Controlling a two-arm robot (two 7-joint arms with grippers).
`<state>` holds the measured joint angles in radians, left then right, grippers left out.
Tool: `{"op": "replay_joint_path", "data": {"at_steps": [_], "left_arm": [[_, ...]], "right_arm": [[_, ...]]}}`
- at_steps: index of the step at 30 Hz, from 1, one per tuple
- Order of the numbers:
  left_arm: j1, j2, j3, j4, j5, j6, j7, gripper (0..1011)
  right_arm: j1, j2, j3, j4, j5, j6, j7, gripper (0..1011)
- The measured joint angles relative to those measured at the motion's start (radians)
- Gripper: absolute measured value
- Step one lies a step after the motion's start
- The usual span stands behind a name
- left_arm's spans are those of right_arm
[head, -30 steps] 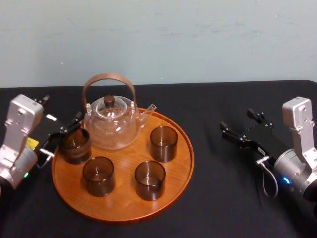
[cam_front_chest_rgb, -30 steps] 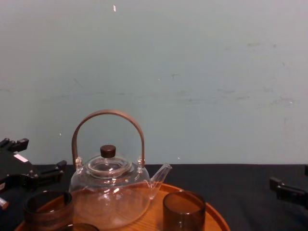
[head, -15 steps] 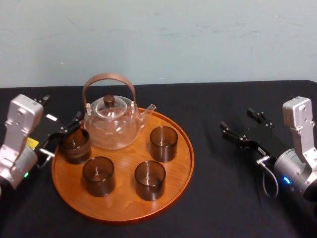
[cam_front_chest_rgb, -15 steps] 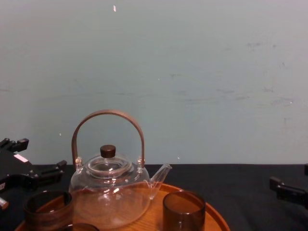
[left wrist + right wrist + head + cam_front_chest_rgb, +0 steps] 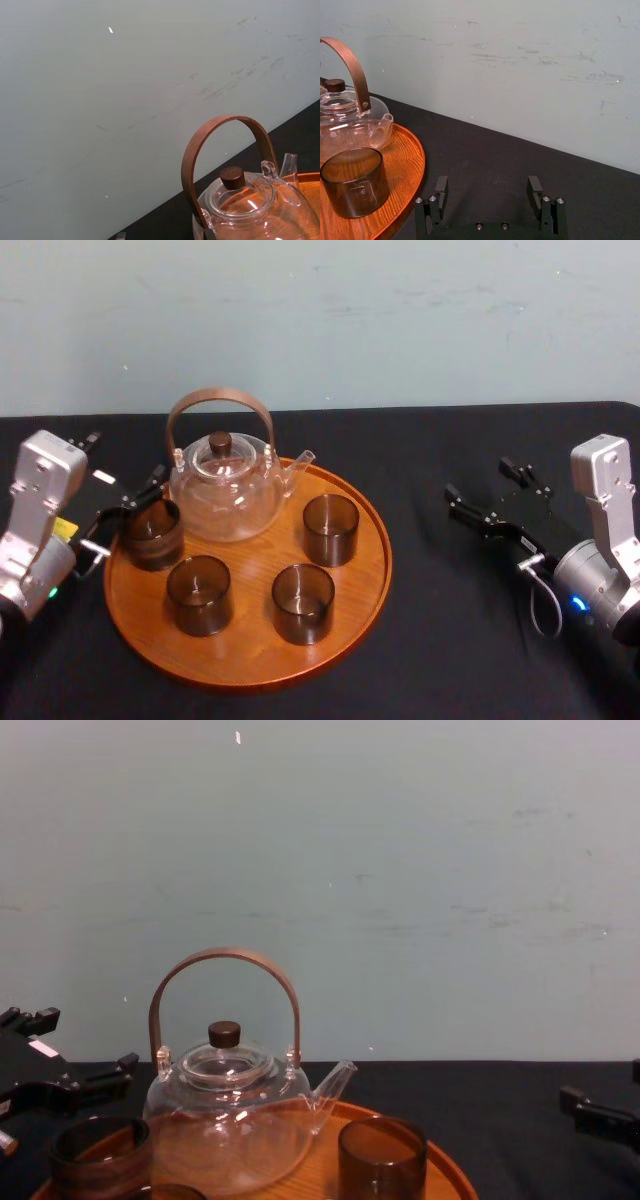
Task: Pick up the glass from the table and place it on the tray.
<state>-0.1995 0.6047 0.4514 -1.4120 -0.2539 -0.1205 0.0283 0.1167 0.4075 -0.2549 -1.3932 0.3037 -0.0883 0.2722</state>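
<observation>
A clear glass teapot (image 5: 224, 502) with an arched brown handle (image 5: 219, 394) and a dark lid knob (image 5: 220, 443) stands upright, its spout pointing right. Around the teapot spreads a black tablecloth (image 5: 450, 450). Behind the teapot rises a pale blue-green wall (image 5: 400, 320), lightly scuffed.

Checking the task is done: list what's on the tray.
On the tray: a clear teapot and four smoky glasses, the leftmost by the open left end effector. The wood under each is covered.
</observation>
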Motion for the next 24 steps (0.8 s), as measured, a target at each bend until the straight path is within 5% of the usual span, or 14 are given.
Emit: {"op": "replay_joint_path", "data": {"at_steps": [24], "left_arm": [[0.0, 0.0, 0.0, 0.0, 0.0, 0.0, 0.0, 1002]], "right_arm": [[0.0, 0.0, 0.0, -0.001, 0.001, 0.0, 0.0, 1002]]}}
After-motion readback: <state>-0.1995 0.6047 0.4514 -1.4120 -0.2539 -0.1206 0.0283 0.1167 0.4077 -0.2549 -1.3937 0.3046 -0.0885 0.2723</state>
